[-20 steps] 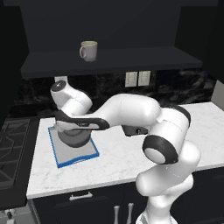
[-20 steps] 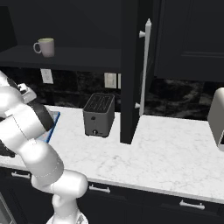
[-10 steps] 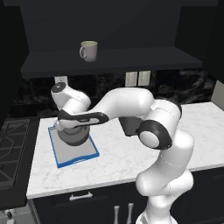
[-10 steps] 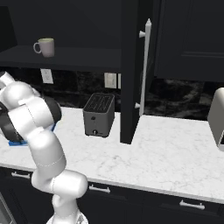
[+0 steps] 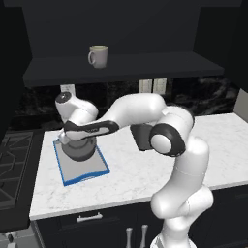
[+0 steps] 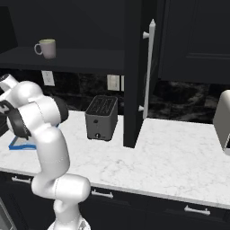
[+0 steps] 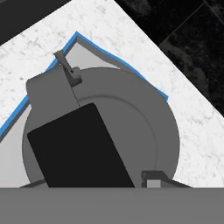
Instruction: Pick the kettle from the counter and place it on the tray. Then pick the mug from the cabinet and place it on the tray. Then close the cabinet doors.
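The kettle sits on the tray at the left end of the table, with the gripper low over its lid. In the hand view the kettle's broad black handle covers much of the lid; whether the jaws clamp the handle or stand loose around it, I cannot tell.

The step in hand appears to be setting the kettle down. To do it well, let the base rest flat inside the blue rim, part the jaws fully, then lift straight up so the handle is not snagged.

The kettle sits toward the far part of the tray, near the rim there; the near part lies bare and would suit the mug. The mug stands on the cabinet shelf directly above, so the rise should stop short of the shelf edge. To the right, the toaster and an open door narrow the room.
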Controlling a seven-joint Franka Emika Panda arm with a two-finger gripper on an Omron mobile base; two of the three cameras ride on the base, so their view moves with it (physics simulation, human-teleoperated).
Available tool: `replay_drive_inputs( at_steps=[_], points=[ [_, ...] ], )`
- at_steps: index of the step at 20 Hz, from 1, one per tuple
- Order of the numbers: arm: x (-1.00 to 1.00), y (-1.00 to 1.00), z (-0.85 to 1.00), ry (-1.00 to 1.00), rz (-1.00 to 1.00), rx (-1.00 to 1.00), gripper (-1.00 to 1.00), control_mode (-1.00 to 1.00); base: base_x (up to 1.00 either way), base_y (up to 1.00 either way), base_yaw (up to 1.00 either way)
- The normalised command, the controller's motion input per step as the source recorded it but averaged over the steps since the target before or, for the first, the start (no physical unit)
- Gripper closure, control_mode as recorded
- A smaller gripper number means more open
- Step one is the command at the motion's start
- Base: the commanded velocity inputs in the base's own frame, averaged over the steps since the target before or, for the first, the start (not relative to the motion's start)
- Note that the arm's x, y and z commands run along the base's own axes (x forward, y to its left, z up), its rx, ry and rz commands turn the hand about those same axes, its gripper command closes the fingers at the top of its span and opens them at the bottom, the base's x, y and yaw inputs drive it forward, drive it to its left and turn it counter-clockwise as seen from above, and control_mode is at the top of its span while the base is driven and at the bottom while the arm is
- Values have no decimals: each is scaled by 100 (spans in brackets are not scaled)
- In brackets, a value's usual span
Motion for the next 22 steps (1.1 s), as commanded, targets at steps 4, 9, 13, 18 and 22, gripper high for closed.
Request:
replay_drive_inputs(
  at_steps=[4, 9, 13, 18, 22],
  points=[
    [7, 15, -19, 0, 0, 3, 100, -100, 0, 0, 0],
    [23, 9, -14, -1, 0, 1, 100, -100, 0, 0, 0],
    [12, 3, -22, -6, 0, 0, 100, -100, 0, 0, 0],
    [12, 0, -11, -11, 0, 0, 100, -100, 0, 0, 0],
    [19, 0, -16, -14, 0, 0, 100, -100, 0, 0, 0]
  ],
)
